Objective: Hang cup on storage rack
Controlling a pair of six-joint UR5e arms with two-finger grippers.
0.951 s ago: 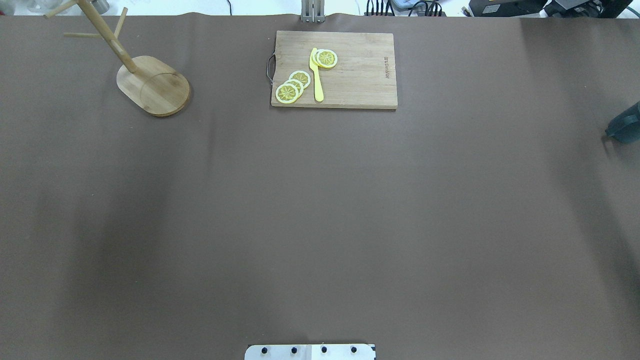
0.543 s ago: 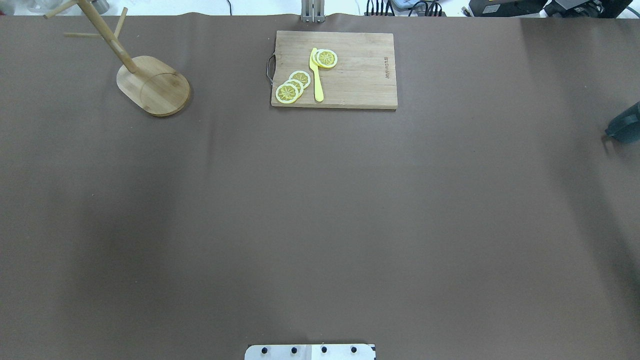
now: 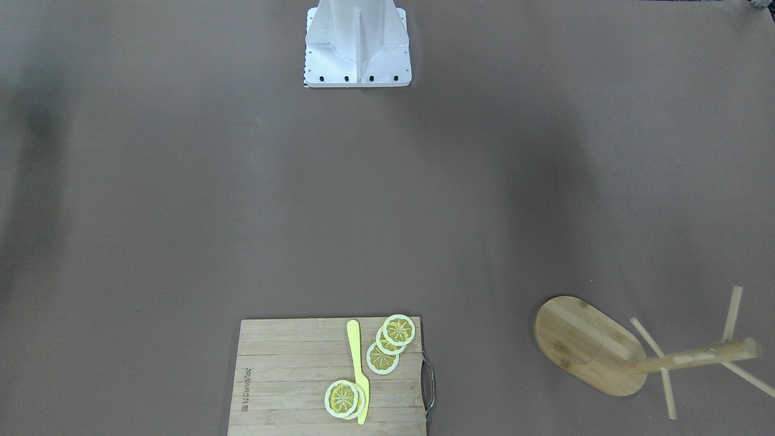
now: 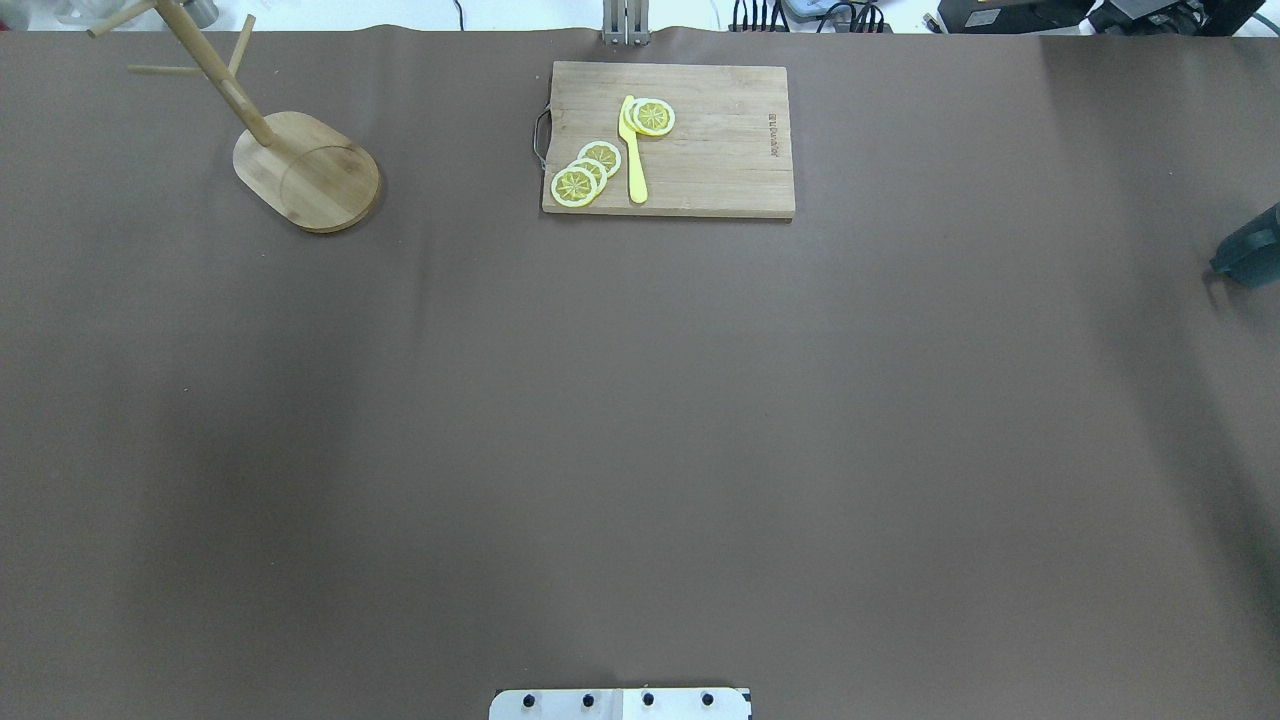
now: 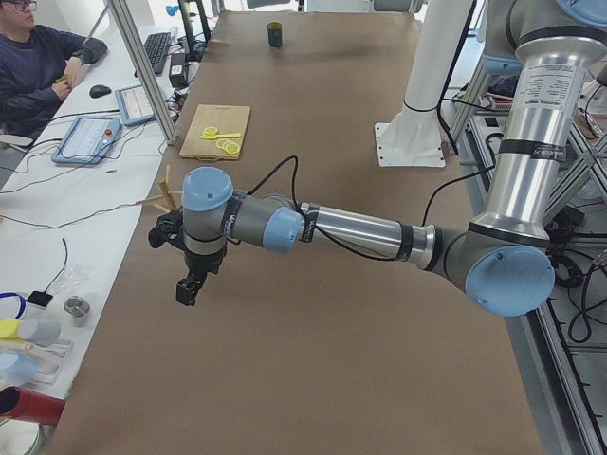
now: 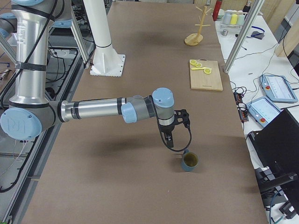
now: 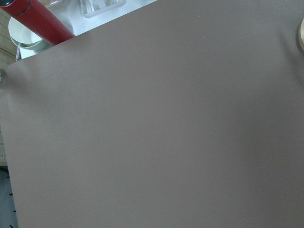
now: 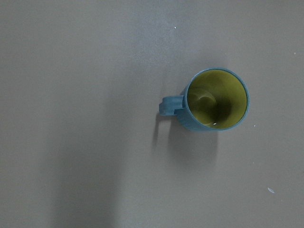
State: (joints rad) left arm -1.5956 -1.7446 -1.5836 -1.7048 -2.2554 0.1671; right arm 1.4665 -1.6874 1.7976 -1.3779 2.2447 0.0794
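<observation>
The slate-blue cup (image 8: 216,99) stands upright on the brown table, yellow-olive inside, with its handle pointing left in the right wrist view. It also shows at the right edge of the overhead view (image 4: 1250,245) and in the exterior right view (image 6: 189,161). My right gripper (image 6: 168,139) hangs above the table just beside the cup and apart from it. It is open. The bamboo storage rack (image 4: 307,170) stands at the far left, its pegs bare. My left gripper (image 5: 187,289) hovers over bare table near the rack (image 5: 169,194). It is open.
A wooden cutting board (image 4: 700,160) with lemon slices and a yellow knife (image 4: 634,150) lies at the far middle. The robot's base plate (image 3: 357,66) sits at the near middle edge. A red cylinder (image 7: 40,19) and containers lie beyond the table's left end. An operator (image 5: 38,66) sits alongside.
</observation>
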